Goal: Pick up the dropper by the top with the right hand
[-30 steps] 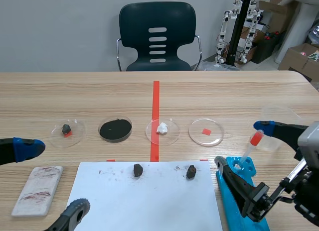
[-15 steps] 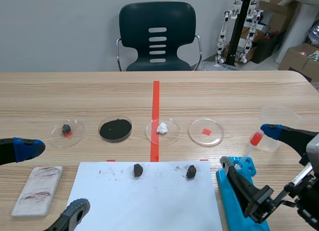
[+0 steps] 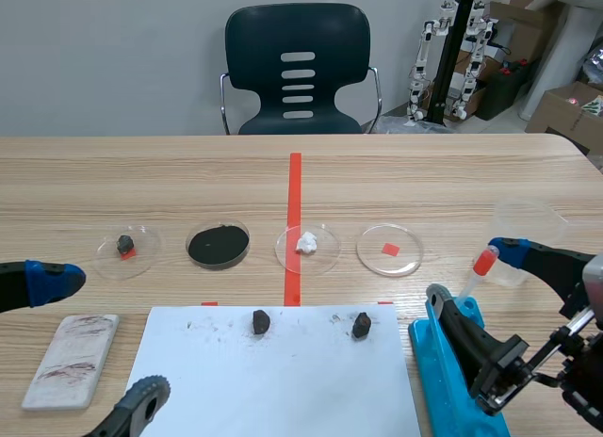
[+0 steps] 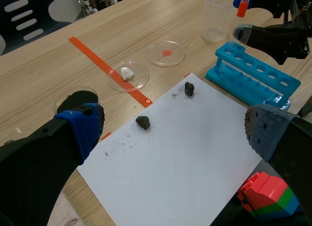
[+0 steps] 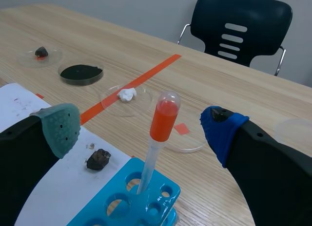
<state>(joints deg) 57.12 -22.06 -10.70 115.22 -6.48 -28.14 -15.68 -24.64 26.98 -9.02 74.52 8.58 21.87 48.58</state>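
Note:
The dropper (image 3: 482,265), a clear tube with an orange-red bulb, stands tilted in a hole at the far end of the blue rack (image 3: 441,373). My right gripper (image 3: 464,269) is open, one finger on each side of the dropper at bulb height, touching nothing. In the right wrist view the bulb (image 5: 164,118) stands between the two pads of that gripper (image 5: 141,126), above the rack (image 5: 122,206). My left gripper (image 3: 118,333) is open low at the near left over the paper's corner, holding nothing (image 4: 173,131). In the left wrist view the dropper (image 4: 242,4) shows far ahead.
Several petri dishes (image 3: 389,250) sit in a row across the table's middle. A white paper sheet (image 3: 283,380) carries two dark stones (image 3: 261,321). A clear plastic cup (image 3: 524,232) stands just behind the dropper. A stained white slab (image 3: 71,360) lies near left.
My right gripper has shifted a little to the right, its near finger coming closer to the dropper. The dropper and the left arm have not moved.

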